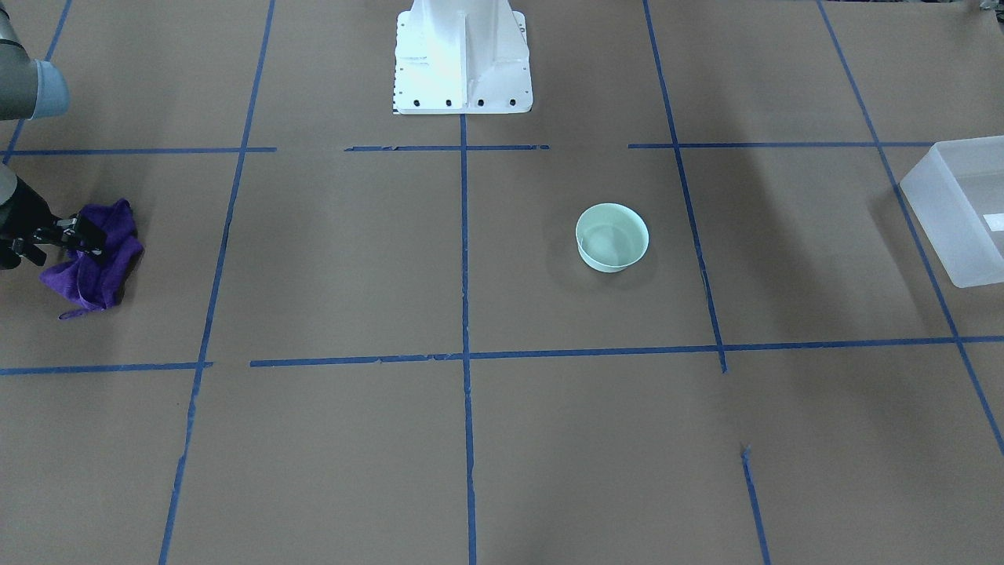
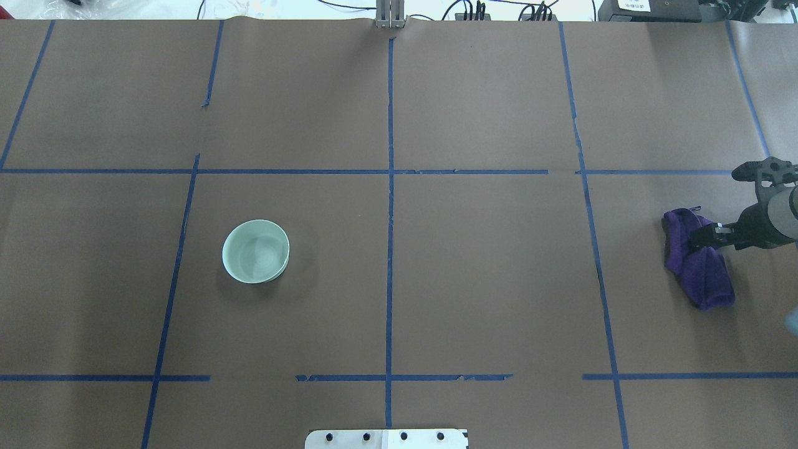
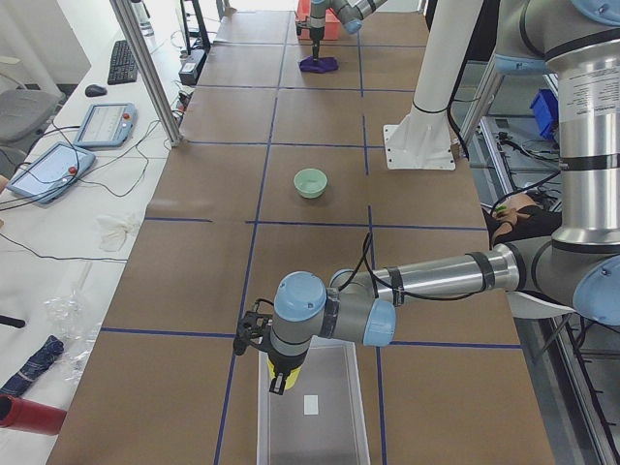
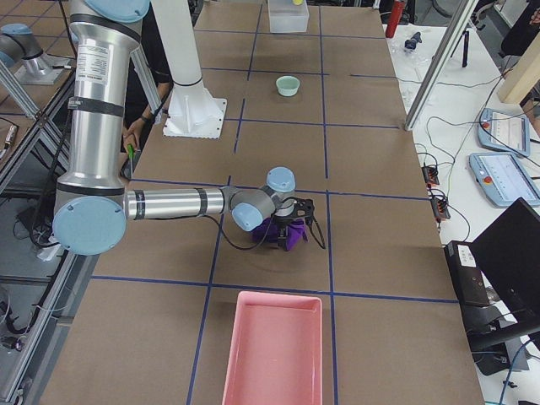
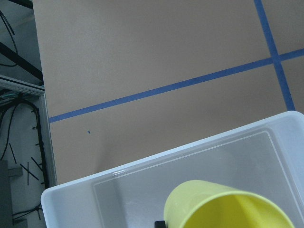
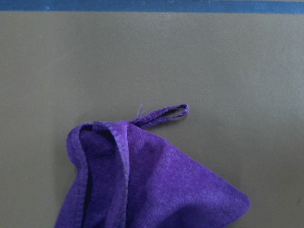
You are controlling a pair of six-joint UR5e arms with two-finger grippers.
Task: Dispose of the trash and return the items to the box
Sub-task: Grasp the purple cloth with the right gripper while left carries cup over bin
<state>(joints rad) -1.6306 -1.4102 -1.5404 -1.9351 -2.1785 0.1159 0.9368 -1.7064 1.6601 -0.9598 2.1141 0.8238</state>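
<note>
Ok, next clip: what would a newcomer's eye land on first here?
The left pincer holds a yellow cup over the box at the table's left end. At the right end, the right pincer is down at a purple cloth. A mint bowl stands alone mid-table.

one cup point(image 5: 228, 206), one bowl point(image 1: 612, 237), one box point(image 1: 929, 227), one cloth point(image 1: 106, 275), one tray point(image 4: 274, 354)

Cup point(image 5: 223, 209): plain yellow.
Bowl point(image 1: 612, 237): pale mint green, no pattern.
Bin point(image 1: 961, 205): frosted, translucent white.
Cloth point(image 1: 94, 271): deep purple.
Tray point(image 4: 274, 346): pink.
My counter point(image 1: 337, 259): brown paper crossed by a grid of blue tape lines.
My right tool point(image 1: 88, 235): black.
</note>
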